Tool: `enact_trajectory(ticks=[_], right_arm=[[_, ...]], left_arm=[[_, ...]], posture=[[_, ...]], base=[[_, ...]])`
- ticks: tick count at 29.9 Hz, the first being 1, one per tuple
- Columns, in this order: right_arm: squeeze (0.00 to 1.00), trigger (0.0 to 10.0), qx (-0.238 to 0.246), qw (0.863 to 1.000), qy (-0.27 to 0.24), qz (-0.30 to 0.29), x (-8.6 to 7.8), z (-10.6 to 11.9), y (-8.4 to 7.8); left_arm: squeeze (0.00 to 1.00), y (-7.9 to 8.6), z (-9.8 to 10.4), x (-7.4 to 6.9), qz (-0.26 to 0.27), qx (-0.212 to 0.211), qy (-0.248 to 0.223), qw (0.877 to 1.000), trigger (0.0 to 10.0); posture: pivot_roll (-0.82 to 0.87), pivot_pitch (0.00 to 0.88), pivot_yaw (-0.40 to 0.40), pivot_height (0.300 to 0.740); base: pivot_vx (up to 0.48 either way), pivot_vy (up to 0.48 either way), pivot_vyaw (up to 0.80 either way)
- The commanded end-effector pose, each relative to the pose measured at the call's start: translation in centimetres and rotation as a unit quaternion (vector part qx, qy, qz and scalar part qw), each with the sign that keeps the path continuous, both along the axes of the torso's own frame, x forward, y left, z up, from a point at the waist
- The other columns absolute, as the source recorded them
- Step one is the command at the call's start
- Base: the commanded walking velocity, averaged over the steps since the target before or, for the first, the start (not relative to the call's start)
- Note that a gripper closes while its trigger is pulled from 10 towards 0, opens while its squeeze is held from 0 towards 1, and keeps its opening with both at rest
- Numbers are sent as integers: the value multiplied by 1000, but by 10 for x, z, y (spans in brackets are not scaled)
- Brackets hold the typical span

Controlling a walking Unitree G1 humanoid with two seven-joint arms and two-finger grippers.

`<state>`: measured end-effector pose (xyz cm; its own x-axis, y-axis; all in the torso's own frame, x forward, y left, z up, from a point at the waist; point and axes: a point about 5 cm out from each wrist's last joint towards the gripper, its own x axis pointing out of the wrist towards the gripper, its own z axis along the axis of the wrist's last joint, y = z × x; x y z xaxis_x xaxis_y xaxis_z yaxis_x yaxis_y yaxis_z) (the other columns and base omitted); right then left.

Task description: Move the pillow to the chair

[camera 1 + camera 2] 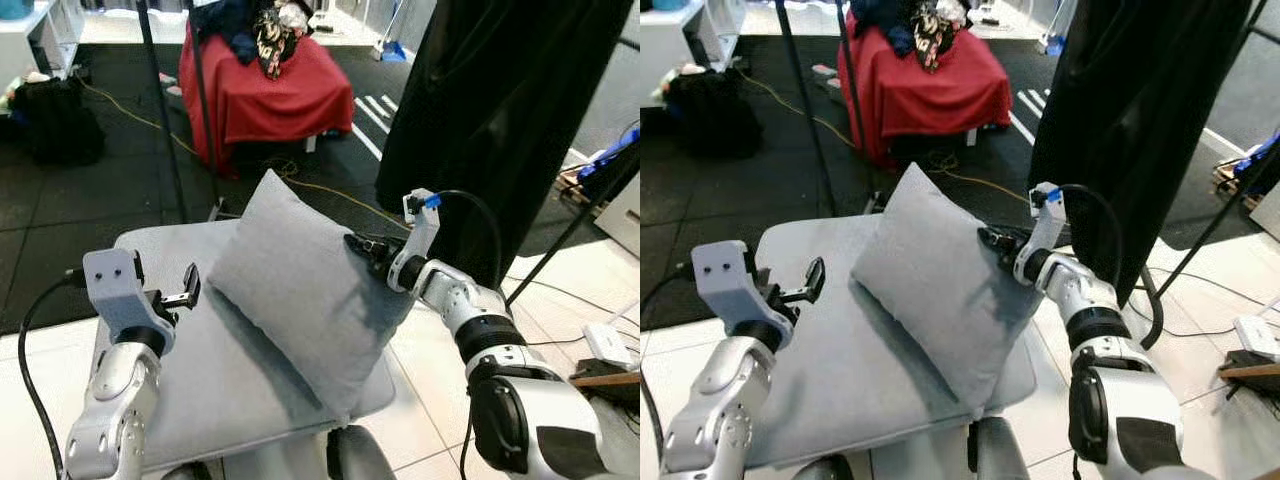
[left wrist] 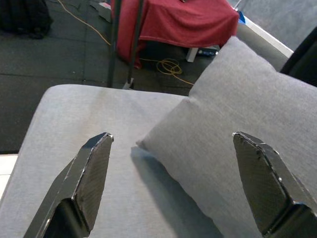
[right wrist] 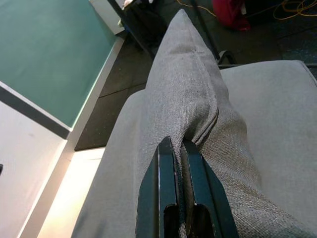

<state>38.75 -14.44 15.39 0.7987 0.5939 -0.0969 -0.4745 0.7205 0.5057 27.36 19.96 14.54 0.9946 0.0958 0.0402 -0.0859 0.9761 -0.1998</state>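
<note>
The left gripper sits nearest the camera, its two black fingers spread wide and empty, hovering over the left part of the grey cushion and aimed at the pillow's near left corner without touching it. Across from it, the right gripper is pressed together on the pillow's right edge, a fold of the seam pinched between its fingers.

The grey pillow lies propped on the cushion, its right side lifted by that pinch and its lower corner reaching the cushion's front edge. Its far corner points up toward the chair, which stands well apart across the dark floor, draped in red cloth with dark clothes piled on it.

The pillow looks soft, light and loosely filled; the woven cover should give good friction, so slipping is unlikely, and nothing about it is fragile. The trouble is floppiness: held by one seam, it will sag and swing. A second grip by the left claw on the opposite corner or left edge, taking a thick fold of fabric, would probably keep it steadier for the carry past the black stand pole and the cables.
</note>
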Motion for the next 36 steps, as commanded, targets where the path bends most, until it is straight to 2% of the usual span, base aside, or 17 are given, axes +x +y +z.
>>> enact_trajectory(ticks=[1,9,22,27,34,36], right_arm=[[0,0,20,999,-46,5,6,24,0],[0,0,24,998,-49,-5,7,28,-2],[0,0,23,998,-51,-22,9,29,-7],[0,0,15,998,-44,-35,9,25,-11],[0,0,14,998,-40,-37,8,22,-11],[0,0,12,999,-25,-33,4,12,-8]], left_arm=[[0,-4,-2,1,-4,0,0,1000,10000],[0,-6,-3,0,-11,3,3,1000,10000],[0,-8,-8,-2,-19,9,13,1000,10000],[0,-6,-16,-7,-15,26,29,999,10000],[0,-6,-18,-7,-11,27,34,999,10000],[0,-4,-25,-9,2,30,49,998,10000]], posture=[[-127,65,-121,630],[-127,66,-119,665],[-128,61,-120,690],[-124,46,-121,710],[-126,38,-121,735],[-125,35,-123,740]], base=[[-371,0,0],[0,0,0],[0,0,0],[0,0,0],[0,0,0],[0,0,0]])
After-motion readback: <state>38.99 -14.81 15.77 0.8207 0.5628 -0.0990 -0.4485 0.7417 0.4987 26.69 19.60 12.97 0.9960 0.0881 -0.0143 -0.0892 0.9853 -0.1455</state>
